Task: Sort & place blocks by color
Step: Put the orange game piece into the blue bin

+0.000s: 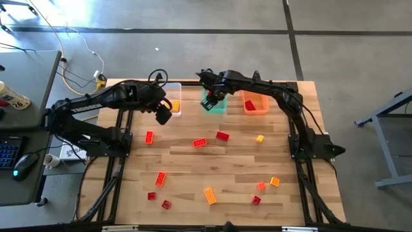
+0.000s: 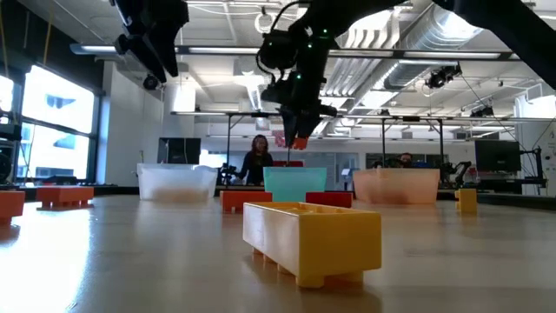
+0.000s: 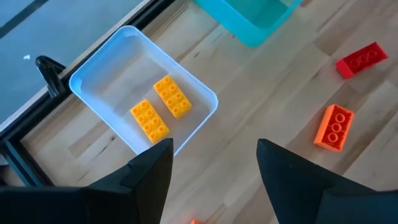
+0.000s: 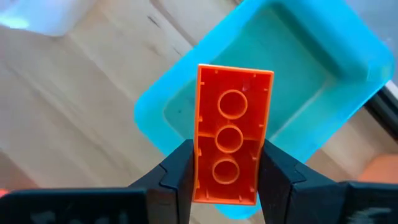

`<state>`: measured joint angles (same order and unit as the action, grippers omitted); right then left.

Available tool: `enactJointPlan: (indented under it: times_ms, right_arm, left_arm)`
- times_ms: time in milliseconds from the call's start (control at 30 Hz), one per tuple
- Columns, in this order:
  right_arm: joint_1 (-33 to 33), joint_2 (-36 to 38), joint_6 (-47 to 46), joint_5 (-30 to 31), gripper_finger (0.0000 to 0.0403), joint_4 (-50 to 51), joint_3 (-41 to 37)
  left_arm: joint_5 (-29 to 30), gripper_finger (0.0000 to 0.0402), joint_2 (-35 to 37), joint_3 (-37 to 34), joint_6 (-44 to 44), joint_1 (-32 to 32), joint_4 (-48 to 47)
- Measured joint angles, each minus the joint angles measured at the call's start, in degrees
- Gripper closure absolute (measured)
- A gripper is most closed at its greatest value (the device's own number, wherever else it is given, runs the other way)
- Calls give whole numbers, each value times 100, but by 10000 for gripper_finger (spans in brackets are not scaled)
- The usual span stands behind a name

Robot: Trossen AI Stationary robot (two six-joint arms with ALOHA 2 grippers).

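Observation:
My right gripper (image 1: 215,96) hangs above the teal bin (image 1: 214,105), shut on an orange block (image 4: 233,134); the low view shows that block (image 2: 300,142) well above the bin's rim (image 2: 295,174). My left gripper (image 3: 214,162) is open with nothing between its fingers, up off the table next to the clear bin (image 3: 140,93). Two yellow blocks (image 3: 172,96) (image 3: 149,119) lie flat in the clear bin. Several red, orange and yellow blocks (image 1: 199,142) lie loose on the table. My right gripper pinches the orange block by its two long sides (image 4: 200,165) between the two fingers (image 4: 277,174), at one end of the block. The fingers point steeply down. The block sticks out past the fingertips, hollow underside toward the wrist camera, clear of the teal bin (image 4: 292,81) below.
An orange bin (image 1: 255,104) holding a red block stands right of the teal bin at the far edge. Loose blocks are scattered over the table's middle and near half (image 1: 210,195). One yellow block (image 2: 313,239) lies close to the low camera.

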<state>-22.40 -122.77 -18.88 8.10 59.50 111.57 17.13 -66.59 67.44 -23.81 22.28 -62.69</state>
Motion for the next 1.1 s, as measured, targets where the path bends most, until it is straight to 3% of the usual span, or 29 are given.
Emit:
enactJointPlan:
  times_ms: [733, 1100]
  right_arm:
    - [-341, -642, 653, -636, 293, 172, -2]
    - [-503, -668, 635, -976, 293, 173, -3]
  left_arm:
    - [-7, 182, -472, 0, -470, -2, 0]
    - [-1004, 183, -470, 0, -509, -15, 0]
